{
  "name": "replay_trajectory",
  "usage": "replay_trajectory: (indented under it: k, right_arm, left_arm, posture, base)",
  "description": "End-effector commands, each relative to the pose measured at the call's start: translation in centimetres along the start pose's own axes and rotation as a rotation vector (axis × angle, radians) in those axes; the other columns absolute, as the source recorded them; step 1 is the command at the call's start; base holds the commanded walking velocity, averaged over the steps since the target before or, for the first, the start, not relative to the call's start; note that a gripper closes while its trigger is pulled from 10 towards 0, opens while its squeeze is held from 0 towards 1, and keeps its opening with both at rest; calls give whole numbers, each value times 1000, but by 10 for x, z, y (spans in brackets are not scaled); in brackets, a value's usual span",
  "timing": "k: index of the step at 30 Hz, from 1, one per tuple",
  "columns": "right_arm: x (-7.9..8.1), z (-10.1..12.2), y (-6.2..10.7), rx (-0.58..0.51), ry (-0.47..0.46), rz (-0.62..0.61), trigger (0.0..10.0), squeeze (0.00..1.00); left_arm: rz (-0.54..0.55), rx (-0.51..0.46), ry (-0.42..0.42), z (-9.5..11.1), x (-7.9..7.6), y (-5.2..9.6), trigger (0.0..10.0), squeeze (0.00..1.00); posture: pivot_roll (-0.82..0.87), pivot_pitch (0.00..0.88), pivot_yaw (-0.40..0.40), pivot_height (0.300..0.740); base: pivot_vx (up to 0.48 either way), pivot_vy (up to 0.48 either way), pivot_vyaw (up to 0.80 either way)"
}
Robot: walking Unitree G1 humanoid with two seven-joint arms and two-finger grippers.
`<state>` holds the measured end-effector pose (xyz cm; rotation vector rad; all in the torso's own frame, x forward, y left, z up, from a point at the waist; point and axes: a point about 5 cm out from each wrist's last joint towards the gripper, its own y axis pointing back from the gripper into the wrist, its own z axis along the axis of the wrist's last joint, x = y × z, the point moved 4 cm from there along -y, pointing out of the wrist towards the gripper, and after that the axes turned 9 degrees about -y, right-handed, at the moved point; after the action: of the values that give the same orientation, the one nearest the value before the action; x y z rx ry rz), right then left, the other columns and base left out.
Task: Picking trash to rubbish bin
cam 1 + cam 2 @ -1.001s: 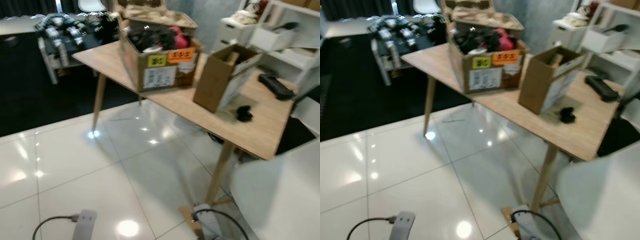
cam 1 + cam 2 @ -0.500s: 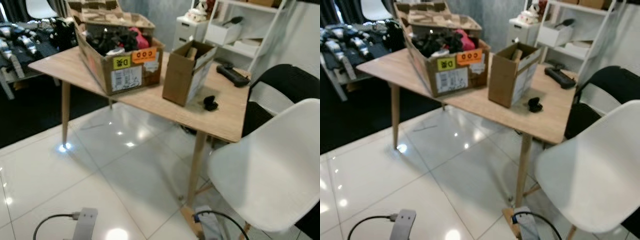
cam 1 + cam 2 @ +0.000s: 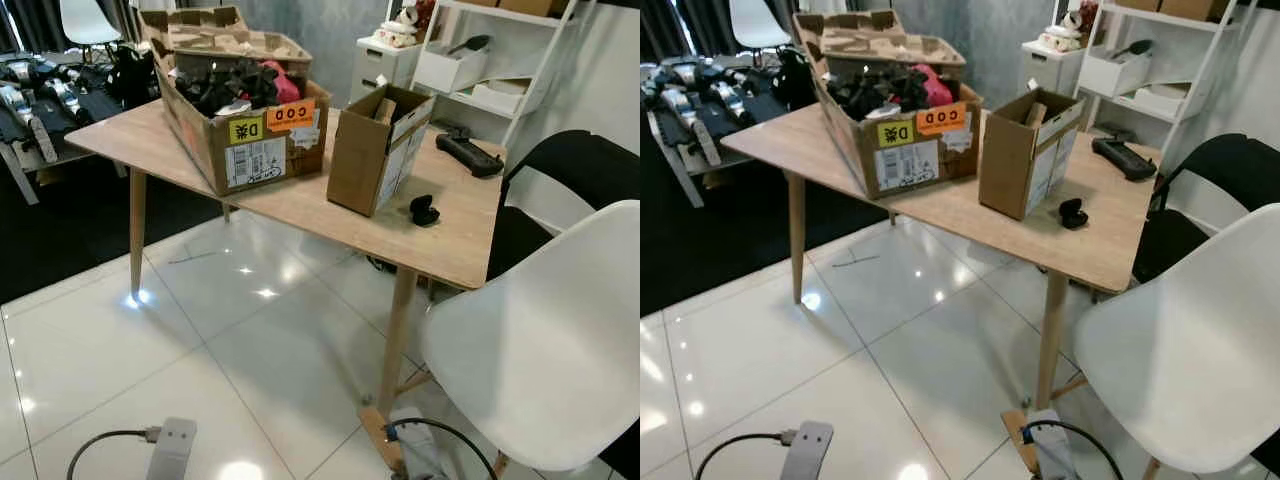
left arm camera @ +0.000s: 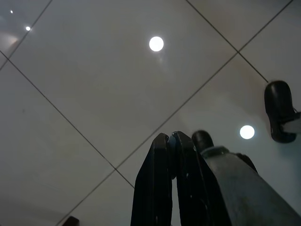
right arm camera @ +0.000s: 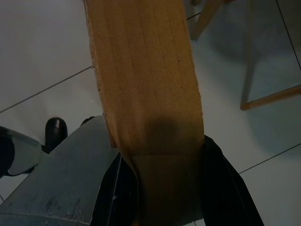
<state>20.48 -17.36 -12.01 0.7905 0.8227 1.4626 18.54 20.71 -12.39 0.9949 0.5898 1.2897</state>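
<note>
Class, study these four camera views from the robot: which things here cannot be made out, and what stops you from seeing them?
- Rubbish bin: cannot be located in the eye views.
- Smaller box: contents hidden by its walls and flaps.
- Label on the large box: print too small.
- Cardboard strip in the right gripper: far end cut off by the frame edge.
- White chair: cut off by the frame edge.

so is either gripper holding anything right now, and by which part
The right gripper is shut on a strip of brown cardboard, pinched at one end between its fingers. The left gripper is shut and holds nothing.
</note>
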Motion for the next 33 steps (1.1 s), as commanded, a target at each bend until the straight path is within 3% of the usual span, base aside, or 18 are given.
replay_trajectory:
  k: [1, 10, 33]
  right_arm:
    - [1, 0, 0, -3, -15, 3, 10000, 0]
    - [3, 3, 0, -5, -11, 12, 10000, 0]
    - [2, -7, 0, 20, -42, 5, 10000, 0]
  left_arm:
    - [-9, 8, -16, -3, -2, 0, 10000, 0]
    - [-13, 11, -15, -4, -3, 0, 10000, 0]
    - [-21, 27, -28, -10, -2, 1, 10000, 0]
  posture:
    - [4, 4, -8, 740]
    - [6, 0, -10, 740]
    - [-19, 18, 11, 740]
  base:
    - [315, 0, 0]
    - [321, 0, 0]
    - [270, 0, -800]
